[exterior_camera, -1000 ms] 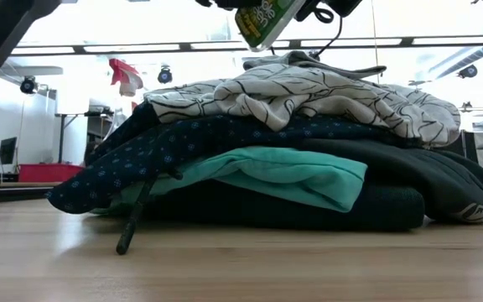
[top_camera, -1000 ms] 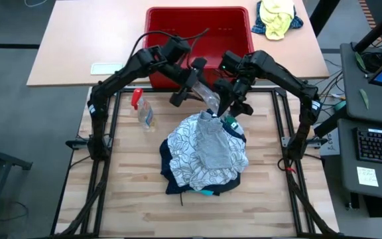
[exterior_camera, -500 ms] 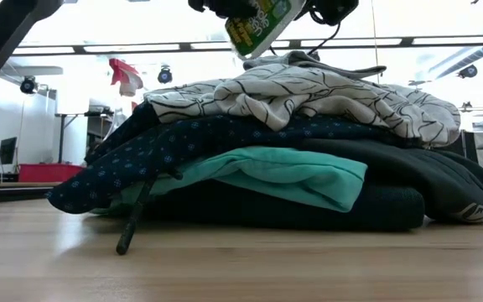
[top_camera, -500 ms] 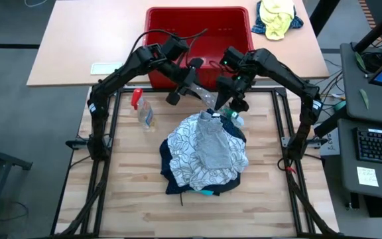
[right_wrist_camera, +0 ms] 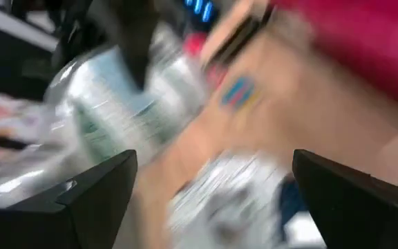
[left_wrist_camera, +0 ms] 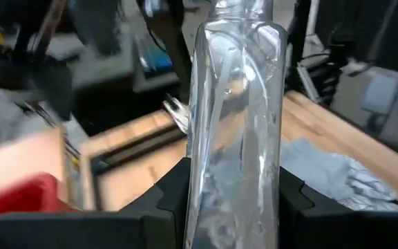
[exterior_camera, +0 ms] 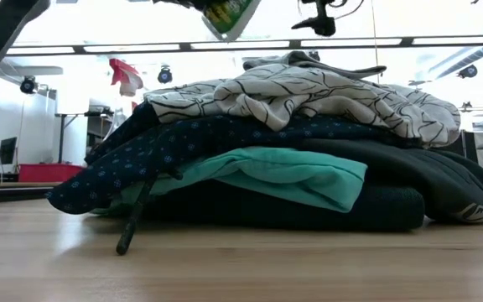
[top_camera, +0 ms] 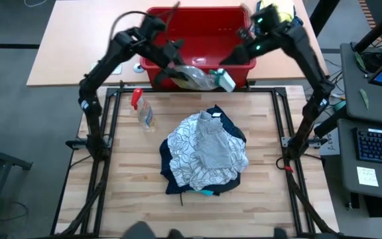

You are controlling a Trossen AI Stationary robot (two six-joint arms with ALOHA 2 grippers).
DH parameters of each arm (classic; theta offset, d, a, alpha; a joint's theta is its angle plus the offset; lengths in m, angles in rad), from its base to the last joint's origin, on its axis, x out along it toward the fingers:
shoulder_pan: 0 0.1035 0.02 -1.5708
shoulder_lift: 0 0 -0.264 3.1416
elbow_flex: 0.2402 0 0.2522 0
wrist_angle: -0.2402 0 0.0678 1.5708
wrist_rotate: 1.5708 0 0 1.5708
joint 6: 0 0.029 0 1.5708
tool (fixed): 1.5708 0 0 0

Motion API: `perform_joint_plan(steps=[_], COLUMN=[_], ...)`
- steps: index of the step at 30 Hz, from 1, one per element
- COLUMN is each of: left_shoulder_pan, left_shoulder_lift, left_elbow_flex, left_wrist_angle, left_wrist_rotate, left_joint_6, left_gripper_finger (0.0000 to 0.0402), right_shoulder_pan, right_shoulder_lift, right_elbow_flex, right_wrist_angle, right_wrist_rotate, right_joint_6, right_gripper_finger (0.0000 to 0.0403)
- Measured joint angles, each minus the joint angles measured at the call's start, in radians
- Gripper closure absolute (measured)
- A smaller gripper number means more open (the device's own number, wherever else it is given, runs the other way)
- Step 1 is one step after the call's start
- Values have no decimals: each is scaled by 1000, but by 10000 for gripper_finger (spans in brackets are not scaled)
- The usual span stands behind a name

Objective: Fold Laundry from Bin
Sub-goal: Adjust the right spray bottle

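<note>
1. Nearest me sits the laundry (top_camera: 204,154), a heap of garments in the middle of the wooden table (top_camera: 125,199), on the near side of the bin (top_camera: 199,25). A leaf-print piece (exterior_camera: 309,96) lies on top, with navy dotted, turquoise and dark layers under it. Nobody is touching it, but it is stacked loosely and could slump if an arm brushes it on the way back.
2. Beside the pile, a small spray bottle with a red top (top_camera: 142,109) stands on the table. A swinging arm could knock it over.
3. Over the bin's near rim, the left gripper (top_camera: 178,70) is clamped on a clear plastic bottle (top_camera: 201,78) with a green label. Its fingers (left_wrist_camera: 168,200) pinch the smooth sides, and I'd worry about it slipping, or dropping onto the rim and bouncing onto the clothes.
4. At the bin's right edge, the right gripper (top_camera: 247,40) hangs spread wide and empty. Both arms crowd the bin, so they might clash.
5. Past the bin, a yellow-and-blue bundle (top_camera: 277,18) lies apart.
</note>
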Motion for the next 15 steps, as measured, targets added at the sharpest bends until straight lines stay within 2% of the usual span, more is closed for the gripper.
perform_joint_plan(steps=[4, 8, 11, 15], left_shoulder_pan=[71, 146, 160, 148], left_shoulder_lift=[-48, -91, -126, -138], left_elbow_flex=[6, 3, 4, 3], left_wrist_angle=[58, 161, 273, 375], left_wrist_rotate=[-25, -66, -152, -262], left_joint_6=[-55, -220, -362, -470], left_gripper_finger=[306, 306, 306, 306], right_shoulder_pan=[-38, -47, -16, 47], right_shoulder_lift=[-5, -7, 12, 69], right_elbow_flex=[34, 28, 24, -1], right_wrist_angle=[144, 267, 380, 651], right_wrist_rotate=[45, 42, 40, 60], right_joint_6=[-96, -244, -355, -333], right_gripper_finger=[28, 28, 28, 28])
